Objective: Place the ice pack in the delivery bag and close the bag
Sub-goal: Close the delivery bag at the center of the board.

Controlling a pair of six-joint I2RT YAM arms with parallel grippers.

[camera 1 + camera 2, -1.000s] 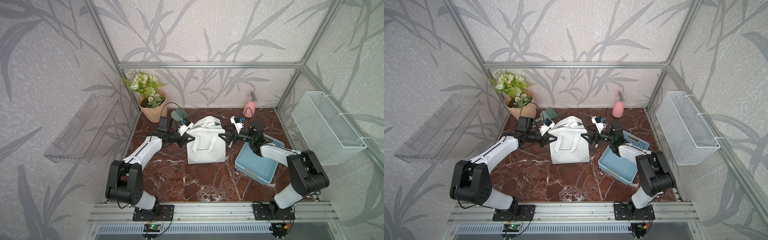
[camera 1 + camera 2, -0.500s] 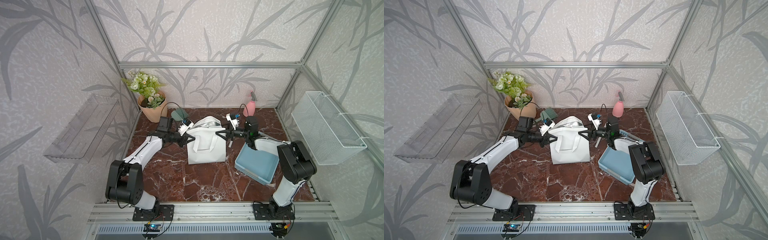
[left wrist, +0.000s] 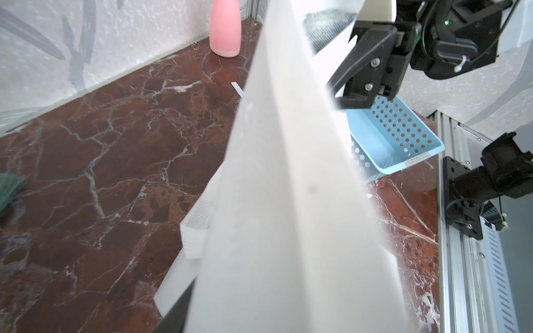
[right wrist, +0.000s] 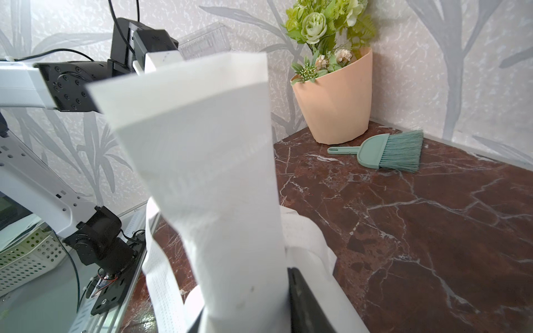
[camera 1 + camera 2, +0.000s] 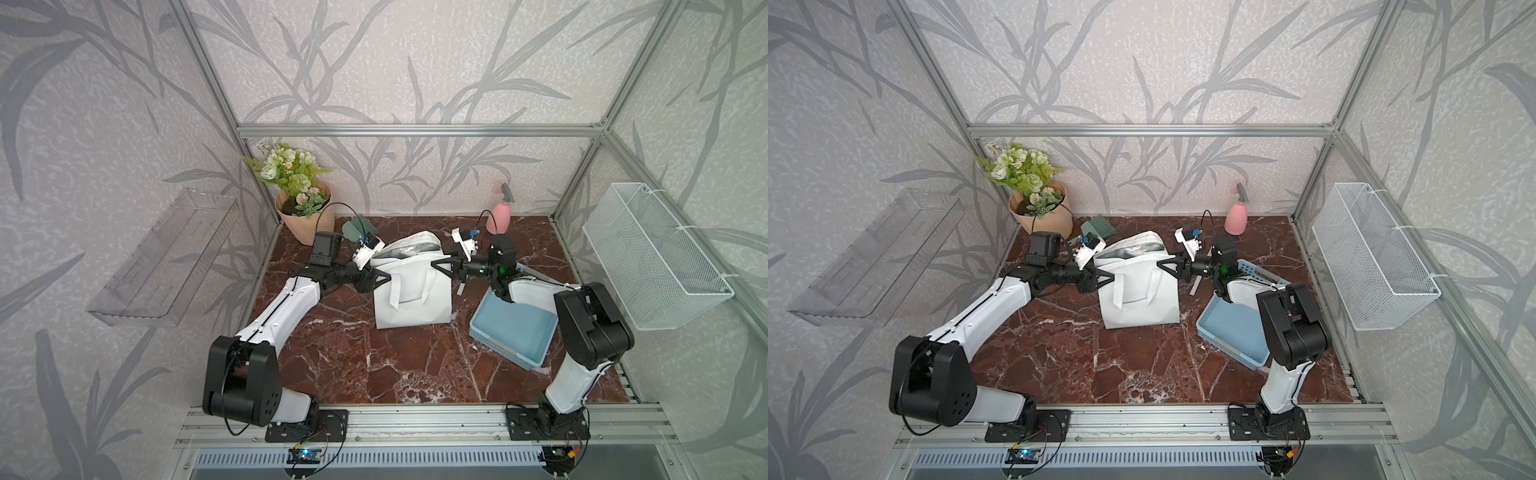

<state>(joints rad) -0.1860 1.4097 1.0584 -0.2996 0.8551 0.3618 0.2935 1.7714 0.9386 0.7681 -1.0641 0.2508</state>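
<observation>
**At the bench's centre, two end effectors at the bag's rim**

Just toward 12 o'clock from the middle of the marble bench [image 5: 374, 365], the delivery bag [image 5: 411, 307] stands upright. Its mouth gapes, and the silver lining [image 5: 409, 249] shows in both top views. A white loop handle [image 5: 397, 286] hangs down its near face. Whether the ice pack lies inside cannot be told.

The left end effector [image 5: 376, 277] meets the bag's top edge at the bag's 9 o'clock side. The right end effector [image 5: 442, 266] meets it at the 3 o'clock side. In the right wrist view a white fabric panel runs down between the dark fingers [image 4: 302, 299], but whether they pinch it or merely straddle it cannot be told. In the left wrist view blurred fabric fills the frame, and that end effector is opening.

A blue tray [image 5: 515, 328] sits at 4 o'clock from the bag, near it but apart. In the 11 o'clock corner stands a peach flowerpot [image 5: 309, 220], with a green brush [image 5: 355, 230] just beside it. A pink spray bottle [image 5: 500, 216] stands against the back wall at 1 o'clock.
</observation>
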